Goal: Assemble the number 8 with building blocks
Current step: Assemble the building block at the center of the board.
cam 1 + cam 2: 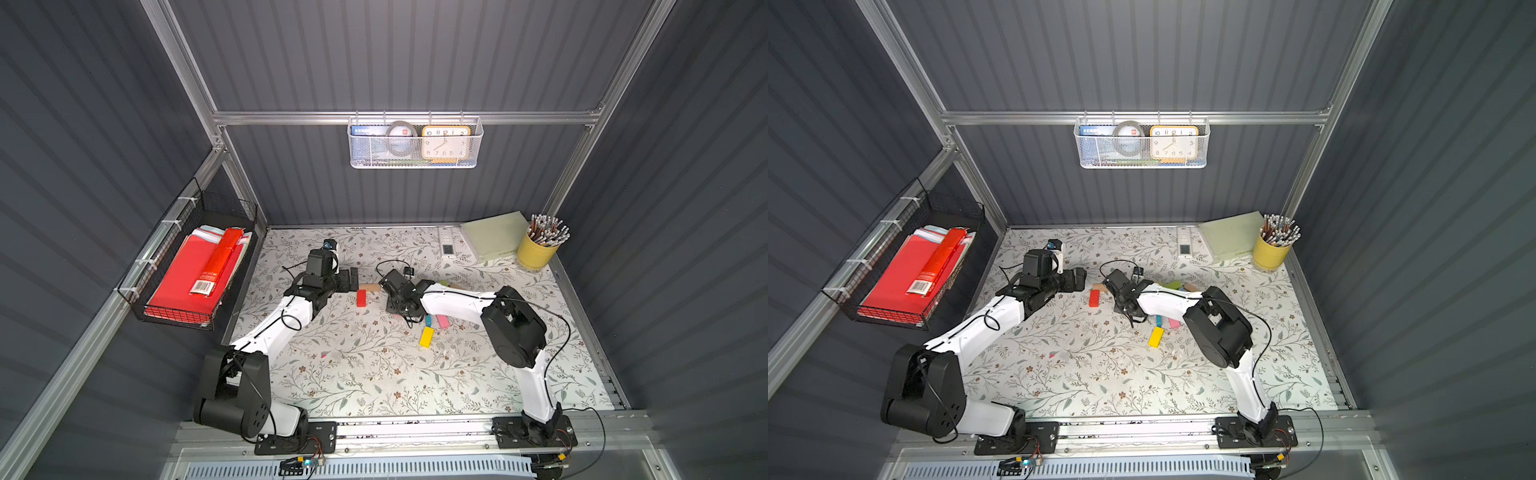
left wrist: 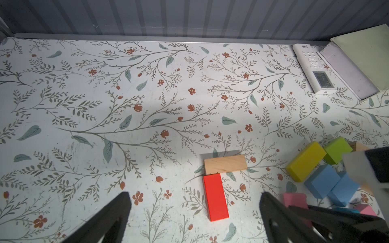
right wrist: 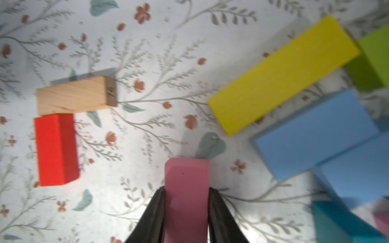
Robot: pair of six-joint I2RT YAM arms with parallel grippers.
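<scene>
Jaws of your right gripper clamp the pink block by its long sides, likely to add it to the tan block and red block joined nearer the desk's far edge; your left gripper gapes wide.

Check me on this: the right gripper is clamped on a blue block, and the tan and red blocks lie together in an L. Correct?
Not quite. The right gripper is clamped on a pink block, not a blue one; the right wrist view shows its fingers against both sides of that block. The tan block and red block do lie together in an L.
</scene>
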